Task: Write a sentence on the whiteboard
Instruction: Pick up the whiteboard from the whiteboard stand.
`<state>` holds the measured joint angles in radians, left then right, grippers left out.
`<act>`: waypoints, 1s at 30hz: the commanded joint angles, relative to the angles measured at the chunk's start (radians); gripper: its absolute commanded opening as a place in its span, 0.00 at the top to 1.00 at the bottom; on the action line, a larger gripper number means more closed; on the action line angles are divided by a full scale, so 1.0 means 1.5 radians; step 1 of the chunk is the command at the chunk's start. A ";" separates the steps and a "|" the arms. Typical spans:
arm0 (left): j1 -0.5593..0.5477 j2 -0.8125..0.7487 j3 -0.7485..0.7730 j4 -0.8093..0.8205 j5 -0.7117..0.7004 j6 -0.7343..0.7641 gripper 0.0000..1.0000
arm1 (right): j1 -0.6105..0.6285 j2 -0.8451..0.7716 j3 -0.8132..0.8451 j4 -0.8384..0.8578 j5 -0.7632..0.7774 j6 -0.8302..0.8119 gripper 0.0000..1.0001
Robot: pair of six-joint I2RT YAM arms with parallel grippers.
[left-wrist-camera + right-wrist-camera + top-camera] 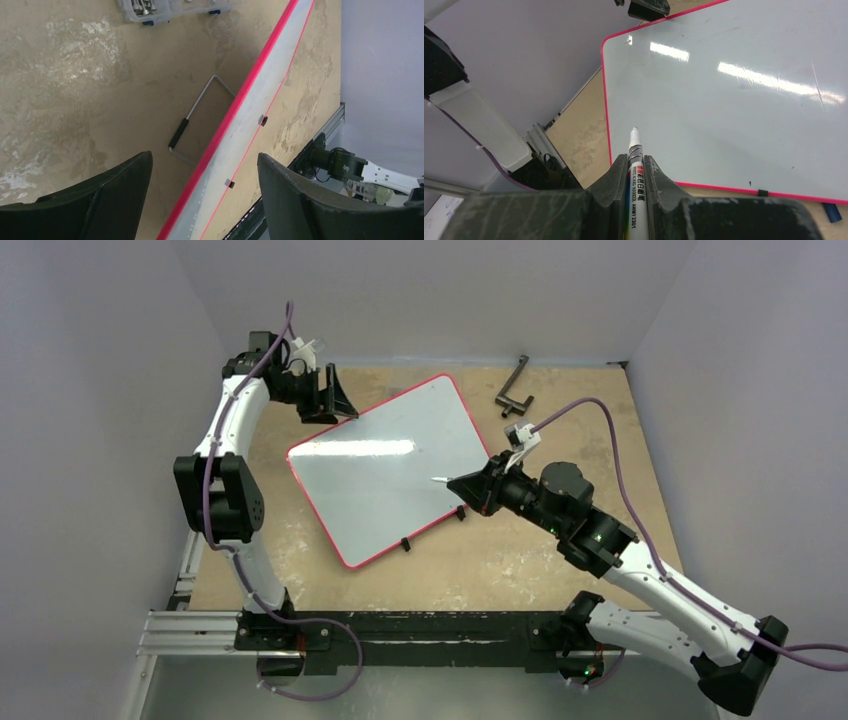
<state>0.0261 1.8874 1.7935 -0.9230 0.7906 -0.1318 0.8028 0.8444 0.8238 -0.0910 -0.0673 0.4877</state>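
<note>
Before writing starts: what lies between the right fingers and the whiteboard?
Only the marker the fingers clamp, tip toward the whiteboard; right wrist view shows it.

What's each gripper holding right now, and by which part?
The right gripper is shut on the marker, gripping its barrel with the tip sticking out ahead. The left gripper is open and holds nothing.

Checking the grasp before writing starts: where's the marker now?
Top view, right of centre: the marker sticks out of the right gripper, which is shut on it. Its tip points left, just inside the whiteboard's right-hand corner.
</note>
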 commanded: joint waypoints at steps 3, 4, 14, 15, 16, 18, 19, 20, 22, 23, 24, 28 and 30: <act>0.007 0.025 0.019 -0.044 0.098 0.053 0.29 | -0.002 0.004 -0.006 0.033 -0.027 -0.018 1.00; 0.006 0.025 0.014 -0.044 0.109 0.055 0.30 | -0.002 0.005 -0.007 0.033 -0.028 -0.017 1.00; -0.002 -0.001 -0.049 -0.028 0.134 0.058 0.51 | -0.002 0.000 -0.016 0.042 -0.030 -0.015 1.00; -0.005 -0.003 -0.054 -0.027 0.133 0.058 0.52 | -0.002 -0.001 -0.016 0.042 -0.029 -0.015 1.00; -0.007 -0.004 -0.056 -0.028 0.133 0.058 0.53 | -0.002 -0.002 -0.017 0.043 -0.028 -0.013 1.00; -0.011 -0.008 -0.057 -0.029 0.132 0.060 0.57 | -0.002 -0.005 -0.018 0.042 -0.026 -0.011 1.00; -0.011 -0.009 -0.056 -0.030 0.131 0.061 0.58 | -0.002 -0.008 -0.018 0.041 -0.026 -0.010 1.00; -0.011 -0.013 -0.057 -0.030 0.131 0.063 0.60 | -0.002 -0.010 -0.018 0.040 -0.026 -0.009 1.00; -0.027 -0.020 -0.058 -0.030 0.130 0.064 0.63 | -0.002 -0.014 -0.019 0.039 -0.026 -0.007 1.00; -0.031 -0.025 -0.058 -0.029 0.130 0.064 0.63 | -0.002 -0.016 -0.020 0.038 -0.026 -0.005 1.00; -0.033 -0.030 -0.058 -0.028 0.130 0.064 0.62 | -0.002 -0.017 -0.020 0.036 -0.025 -0.004 1.00; -0.034 -0.042 -0.060 -0.024 0.125 0.061 0.60 | -0.002 -0.019 -0.021 0.032 -0.027 -0.001 1.00; -0.034 -0.042 -0.059 -0.024 0.124 0.060 0.60 | -0.002 -0.020 -0.022 0.032 -0.027 0.000 1.00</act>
<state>-0.0143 1.8832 1.7035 -0.9604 0.9386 -0.0578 0.8028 0.8295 0.7944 -0.0807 -0.0975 0.4816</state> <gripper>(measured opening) 0.398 0.092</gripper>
